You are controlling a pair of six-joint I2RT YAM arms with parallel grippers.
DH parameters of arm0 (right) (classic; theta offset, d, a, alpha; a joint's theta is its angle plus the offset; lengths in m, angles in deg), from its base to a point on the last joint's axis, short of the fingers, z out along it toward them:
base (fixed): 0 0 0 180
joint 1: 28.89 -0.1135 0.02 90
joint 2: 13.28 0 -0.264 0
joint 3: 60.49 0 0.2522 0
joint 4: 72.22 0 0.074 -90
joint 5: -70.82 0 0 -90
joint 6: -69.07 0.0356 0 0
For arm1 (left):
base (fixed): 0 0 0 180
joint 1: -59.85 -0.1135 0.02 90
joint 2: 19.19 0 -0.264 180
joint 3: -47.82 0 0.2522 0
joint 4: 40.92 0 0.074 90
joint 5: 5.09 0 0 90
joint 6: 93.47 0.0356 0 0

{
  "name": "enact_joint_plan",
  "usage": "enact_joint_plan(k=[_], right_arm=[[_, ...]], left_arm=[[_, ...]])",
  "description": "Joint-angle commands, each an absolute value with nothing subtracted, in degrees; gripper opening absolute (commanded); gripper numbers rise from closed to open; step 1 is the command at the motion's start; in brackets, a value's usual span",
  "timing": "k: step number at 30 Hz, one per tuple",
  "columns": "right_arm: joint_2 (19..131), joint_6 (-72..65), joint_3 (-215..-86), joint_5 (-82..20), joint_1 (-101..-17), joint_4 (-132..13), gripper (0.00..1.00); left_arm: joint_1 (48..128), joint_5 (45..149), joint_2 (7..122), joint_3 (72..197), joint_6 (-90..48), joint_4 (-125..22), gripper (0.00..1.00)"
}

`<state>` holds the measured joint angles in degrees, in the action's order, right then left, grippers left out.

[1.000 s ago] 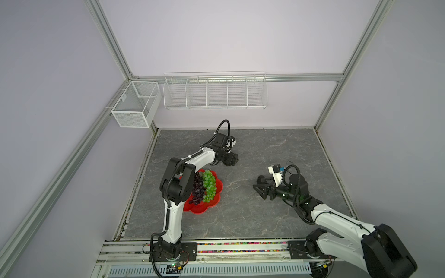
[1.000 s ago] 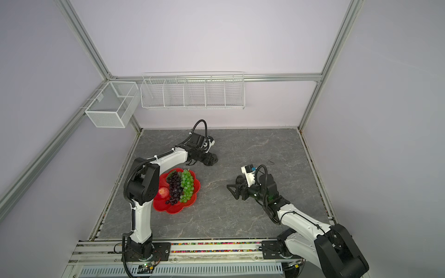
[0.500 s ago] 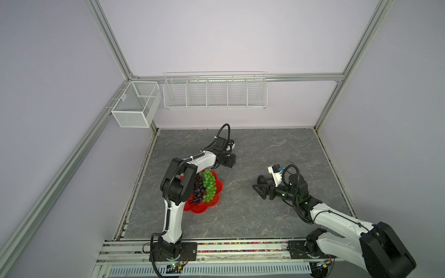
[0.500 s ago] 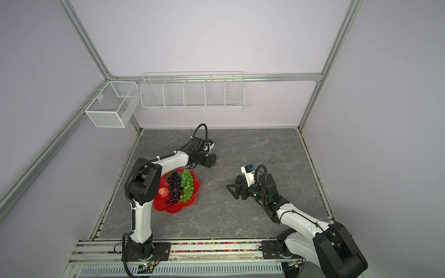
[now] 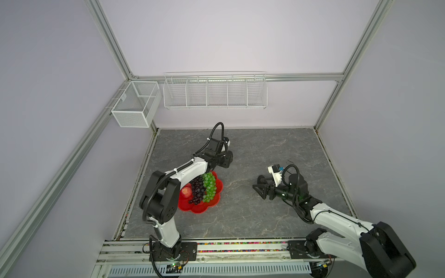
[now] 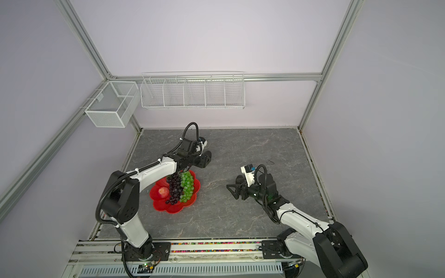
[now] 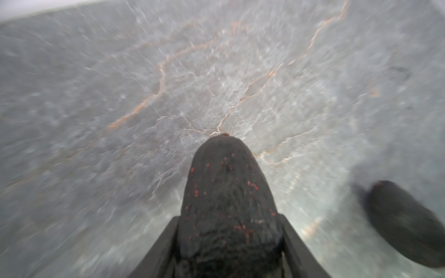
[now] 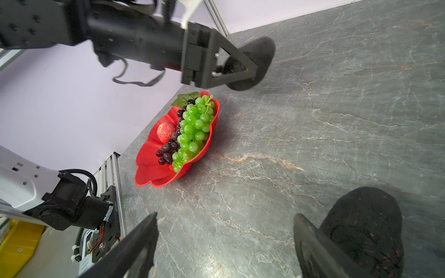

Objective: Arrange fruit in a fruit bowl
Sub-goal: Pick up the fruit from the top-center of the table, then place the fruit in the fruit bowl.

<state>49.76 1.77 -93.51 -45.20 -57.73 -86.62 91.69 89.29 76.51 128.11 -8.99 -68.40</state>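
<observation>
Three fruits lie in the red bowl [image 5: 195,209], left to right in a top view: red ball fruit [image 5: 186,191], purple grapes [image 5: 197,190], green grapes [image 5: 209,186]. Left claw [image 7: 228,217] sits just past the bowl's far rim, pointing away from it and clamped on a black avocado piece [image 7: 224,178]. The piece's long axis runs along the fingers and sticks out well past the tips. A second dark piece [image 7: 404,223] lies near it on the bench [image 7: 120,72]. The held piece is off the bench; the wrist view is blurred. Left arm is far nearer the bowl. Right claw [image 8: 226,217] is well apart from the bowl, spread wide and empty, with a loose avocado piece [image 8: 363,231] just outside one finger.
</observation>
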Motion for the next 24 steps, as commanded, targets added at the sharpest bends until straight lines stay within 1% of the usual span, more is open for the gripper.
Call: enact_joint_plan(k=[1,3,6,8,12,15,17,19,24], right_arm=[[50.6,0.9,-94.5,-47.9,-57.6,-86.7,0.88],[51.0,-0.8,-95.6,-48.6,-58.5,-84.7,0.88],[52.0,-1.3,-96.1,-49.8,-60.0,-85.6,0.88],[52.9,-1.2,-96.4,-51.0,-61.0,-86.9,0.88],[53.7,-1.3,-96.8,-51.9,-62.1,-87.5,0.88],[53.4,-1.8,-96.9,-51.4,-62.2,-86.5,0.88],[52.8,-2.2,-96.8,-50.8,-62.2,-85.7,0.88],[52.3,-2.5,-96.8,-50.4,-62.2,-85.3,0.88],[52.3,-2.7,-96.8,-49.9,-62.2,-84.8,0.88]], left_arm=[[92.4,85.3,69.7,120.4,-14.9,-70.8,0.38],[92.9,83.4,63.6,115.4,-17.9,-73.2,0.37],[93.2,80.4,53.2,109.1,-22.6,-78.7,0.37],[93.3,78.3,46.9,106.8,-25.6,-84.9,0.36],[93.3,76.1,39.2,105.3,-29.8,-95.2,0.36],[93.5,72.8,38.4,105.9,-33.8,-103.2,0.35],[95.4,69.1,38.8,106.2,-36.2,-105.3,0.35],[95.5,68.6,40.7,107.5,-37.7,-107.3,0.35],[95.5,77.3,43.8,107.7,-34.6,-104.5,0.34]])
